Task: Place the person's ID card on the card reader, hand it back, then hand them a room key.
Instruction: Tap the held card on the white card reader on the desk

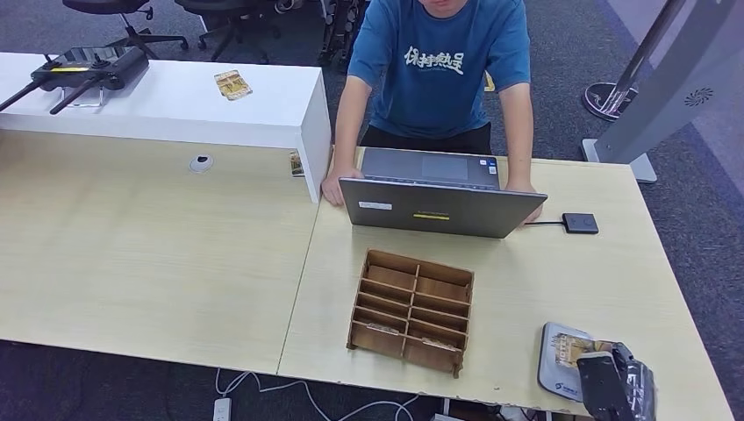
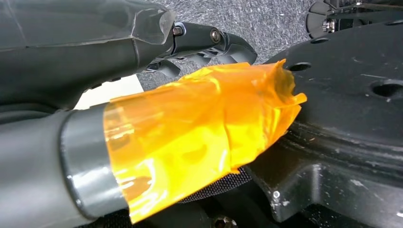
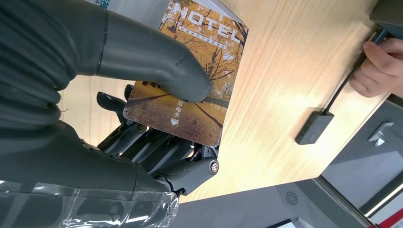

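Closest to the head camera, at the near right corner of the pale wooden tabletop (image 1: 175,254), the robot's right hand (image 1: 614,381) holds a room key card (image 3: 190,80). On the right wrist view the thick grey thumb presses on the card's printed face while the darker fingers (image 3: 157,152) curl beneath it, so the card is pinched between them. The card shows an autumn tree scene and the word HOTEL. It looks thin, light and stiff, with a glossy face that is likely slippery; the far end juts free of the hand, which seems the natural place for a person to take it. Beneath the hand on the head view lies a grey card reader (image 1: 554,360), flat on the wood.

Left hand (image 2: 199,45): seen on its own wrist view, hanging beside dark machine parts, with a thumb wrapped in orange film. Its fingers are spread open.

Further in, near the middle of the tabletop, sits a brown wooden organiser (image 1: 412,309) with two columns of slots; something small lies in a near slot, too small to identify.

Beyond it stands an open grey laptop (image 1: 439,206), its lid back facing the robot. A cable runs from it to a small black box, lying well apart from the right hand.

Behind the laptop a person in a blue T-shirt (image 1: 439,61) leans forward, both hands resting at the laptop's sides. A white counter (image 1: 175,105) stands to the left. Grey carpet, office chairs and a grey stand fill the background.
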Available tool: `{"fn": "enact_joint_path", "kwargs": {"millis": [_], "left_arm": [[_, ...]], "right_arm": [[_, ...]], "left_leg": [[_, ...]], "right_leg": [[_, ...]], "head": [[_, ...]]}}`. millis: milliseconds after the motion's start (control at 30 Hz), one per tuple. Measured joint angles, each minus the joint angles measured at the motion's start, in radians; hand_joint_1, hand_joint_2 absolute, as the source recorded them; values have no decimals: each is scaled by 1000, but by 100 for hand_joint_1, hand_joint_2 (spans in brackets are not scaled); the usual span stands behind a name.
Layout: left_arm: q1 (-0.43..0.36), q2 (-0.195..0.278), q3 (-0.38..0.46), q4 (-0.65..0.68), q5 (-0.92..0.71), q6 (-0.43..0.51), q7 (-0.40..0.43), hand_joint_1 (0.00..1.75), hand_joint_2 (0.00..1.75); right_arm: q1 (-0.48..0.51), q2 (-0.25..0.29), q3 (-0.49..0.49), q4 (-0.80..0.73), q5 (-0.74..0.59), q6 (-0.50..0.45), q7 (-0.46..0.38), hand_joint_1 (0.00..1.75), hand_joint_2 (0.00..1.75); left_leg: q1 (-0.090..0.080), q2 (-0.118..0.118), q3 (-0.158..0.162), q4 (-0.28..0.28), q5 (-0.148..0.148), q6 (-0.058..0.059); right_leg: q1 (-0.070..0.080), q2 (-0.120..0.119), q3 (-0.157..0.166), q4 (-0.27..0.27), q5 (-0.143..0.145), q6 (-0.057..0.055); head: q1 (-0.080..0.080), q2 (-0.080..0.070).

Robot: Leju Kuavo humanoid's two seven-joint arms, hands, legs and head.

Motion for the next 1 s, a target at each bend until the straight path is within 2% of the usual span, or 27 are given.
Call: {"fn": "enact_joint_path", "kwargs": {"millis": [633, 1000], "left_arm": [[0, 8, -6, 0, 0, -13, 0, 0, 0], [0, 8, -6, 0, 0, -13, 0, 0, 0]], "right_arm": [[-14, -19, -49, 38, -4, 32, 18, 174, 175], [-27, -19, -79, 79, 10, 20, 42, 175, 175]], "left_leg": [[0, 0, 0, 0, 0, 0], [0, 0, 0, 0, 0, 0]], "right_leg": [[0, 0, 0, 0, 0, 0], [0, 0, 0, 0, 0, 0]], "head": [[0, 0], [0, 0]]}}
